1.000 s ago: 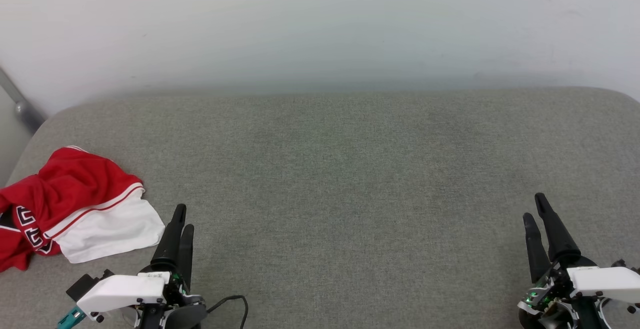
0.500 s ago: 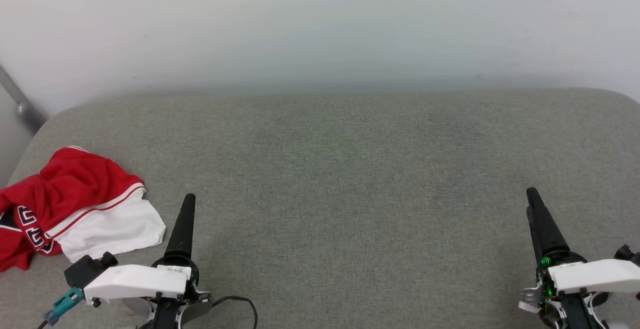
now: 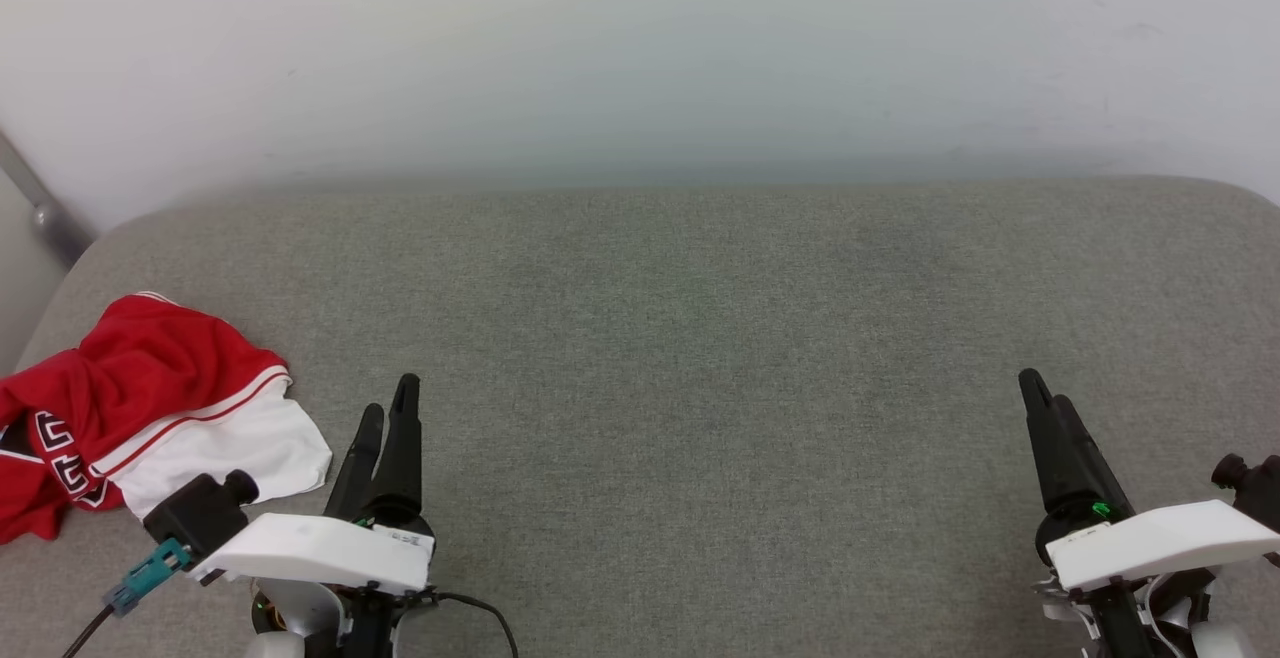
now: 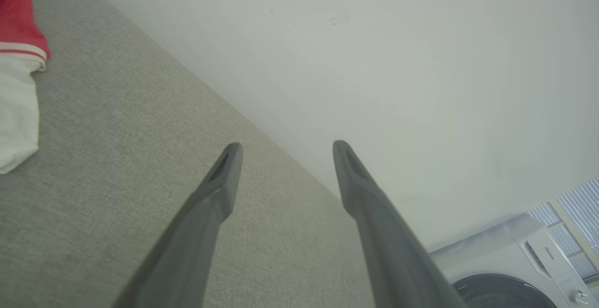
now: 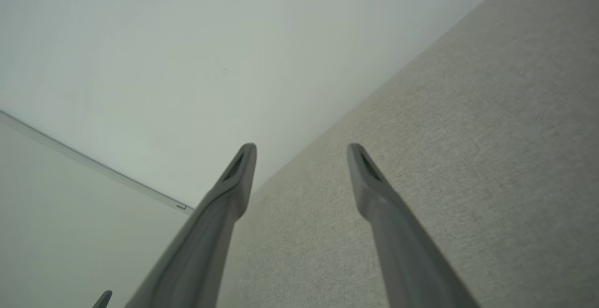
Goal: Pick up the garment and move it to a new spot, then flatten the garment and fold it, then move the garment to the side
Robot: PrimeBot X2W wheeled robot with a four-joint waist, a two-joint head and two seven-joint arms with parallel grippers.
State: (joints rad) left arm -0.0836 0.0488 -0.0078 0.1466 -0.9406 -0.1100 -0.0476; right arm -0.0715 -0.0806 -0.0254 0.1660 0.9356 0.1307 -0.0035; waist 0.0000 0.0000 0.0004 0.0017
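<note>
Two dark, tapering pincers sit low at the near side of a grey tabletop [image 3: 700, 338] covered in fine woven cloth, its far corners rounded off against a plain, smooth white wall [image 3: 640, 58]. The left pincer [image 3: 389, 396] is released, its long matte fingers parted with nothing between them. The right pincer [image 3: 1043, 389] is likewise spread and empty, well apart from the left.

The garment [image 3: 150, 388], a soft red jersey with a white sleeve and a red-and-white striped seam, lies crumpled in a loose heap at the tabletop's left edge, partly cut off by the frame. Black letters outlined in white show among its folds. The white sleeve's corner lies just beside the left pincer's fingers, not touching them.

A wide stretch of flat woven cloth runs between the two pincers and on to the far edge at the wall. A slim grey metal bar [image 3: 40, 208] slants at the far-left corner. A black cable [image 3: 480, 608] loops beside the left wrist, where a teal plug [image 3: 140, 578] juts out. Past the tabletop's end, the left wrist view catches a white washing machine [image 4: 514, 261] with a dark round door.
</note>
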